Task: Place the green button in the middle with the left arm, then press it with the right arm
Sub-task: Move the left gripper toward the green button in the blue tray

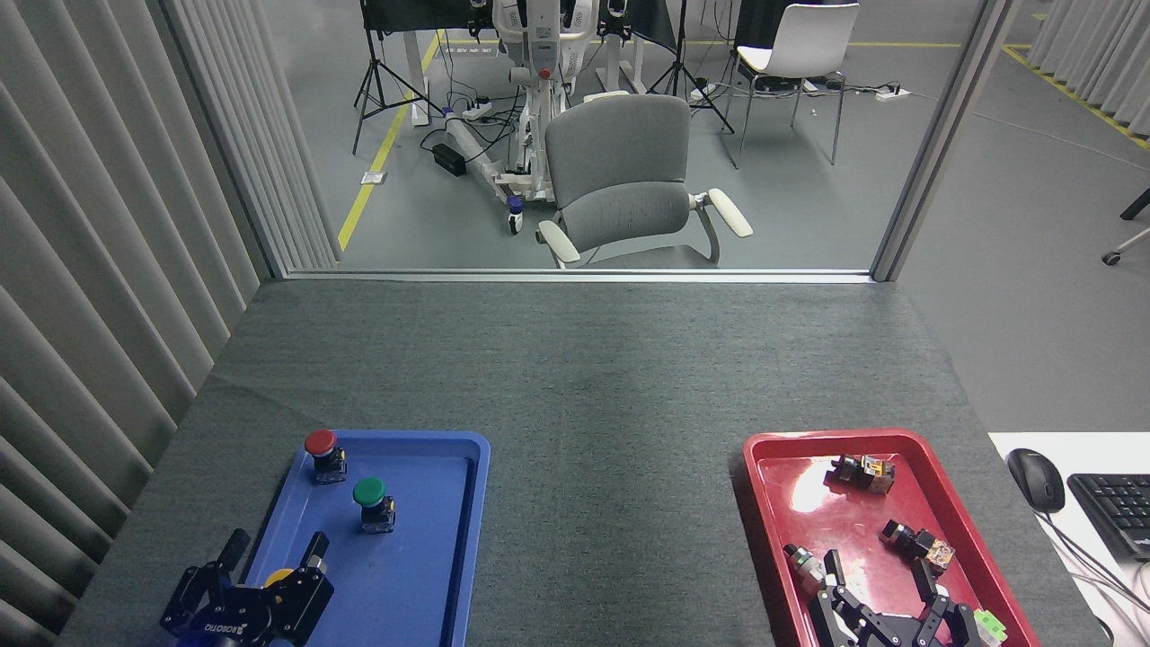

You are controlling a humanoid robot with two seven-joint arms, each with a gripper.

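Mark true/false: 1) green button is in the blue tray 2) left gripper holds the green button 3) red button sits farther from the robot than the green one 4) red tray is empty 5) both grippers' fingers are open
1) True: the green button stands in the blue tray.
2) False: the left gripper is open, apart from it.
3) True: the red button is farther back.
4) False: the red tray holds several small parts.
5) True: the right gripper is open too.

Two trays (476, 503) at lower left and lower right (764, 512) of the frame, bare table covering (611, 467) between them, three push-buttons (369, 503) in the left tray, office chair (620, 180) behind the table, computer mouse (1035, 479) at far right.
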